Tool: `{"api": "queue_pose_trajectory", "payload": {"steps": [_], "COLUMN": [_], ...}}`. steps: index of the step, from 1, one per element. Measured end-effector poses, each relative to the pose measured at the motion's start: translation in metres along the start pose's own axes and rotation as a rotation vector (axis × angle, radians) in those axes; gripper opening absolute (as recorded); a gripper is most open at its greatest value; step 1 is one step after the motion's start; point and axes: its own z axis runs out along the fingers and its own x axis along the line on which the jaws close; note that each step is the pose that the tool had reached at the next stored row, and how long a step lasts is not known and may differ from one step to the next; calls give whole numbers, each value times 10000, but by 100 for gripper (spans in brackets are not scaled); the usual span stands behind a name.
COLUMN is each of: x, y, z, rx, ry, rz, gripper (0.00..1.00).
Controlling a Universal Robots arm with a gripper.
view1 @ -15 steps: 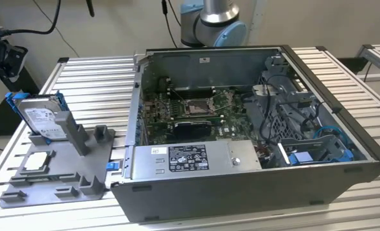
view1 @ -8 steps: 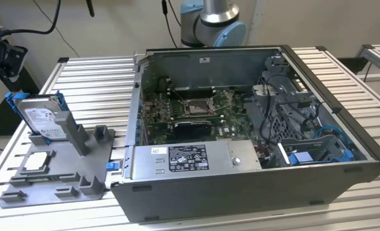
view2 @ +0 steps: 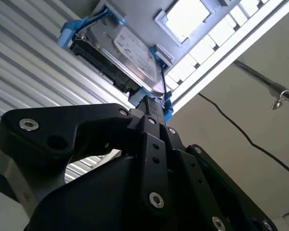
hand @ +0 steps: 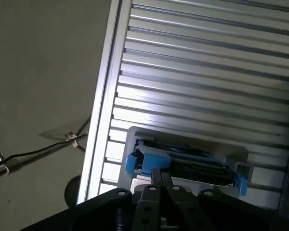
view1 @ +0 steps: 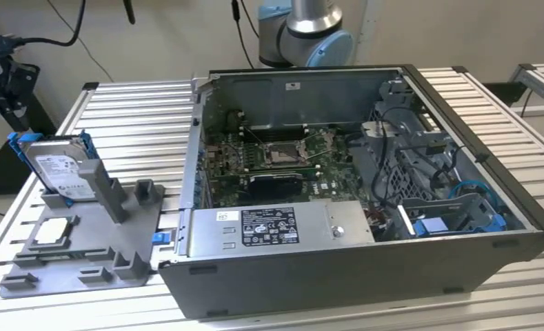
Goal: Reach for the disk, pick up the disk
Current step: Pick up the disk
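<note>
As the two black fingers are sitting drawn together in both wrist views with nothing between them, the gripper (hand: 160,173) is gripping nothing. It is hanging just short of the disk (hand: 183,161), tips aiming at one narrow edge. I cannot tell whether the tips are touching the blue bracket (view2: 67,36) there. Judgement: reach under way, pick-up not yet made.

The disk is standing upright on its edge in a slot of a grey stand (view1: 106,227). This is probably so that its flat faces are standing free for the fingers to close across. The stand is lying on the slatted table (view1: 134,117), close to the table's edge on the exterior view's left and toward the near corner. An open computer case (view1: 345,276) is taking up the table's middle, beside the stand but apart from the disk. A small silver square (view1: 56,231) is lying flat on the stand's base, below the disk.

Disk appearance: a flat silver metal slab with a white printed label on the broad face. The bright blue plastic is framing its sides, and a dark underside is showing edge-on in the first wrist view.
</note>
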Motion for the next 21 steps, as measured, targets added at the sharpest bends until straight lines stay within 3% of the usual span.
{"api": "queue_pose_trajectory", "payload": {"steps": [21], "x": [0], "y": [0], "z": [0], "rx": [2], "ry": [144], "rz": [-3750], "gripper": [0]}}
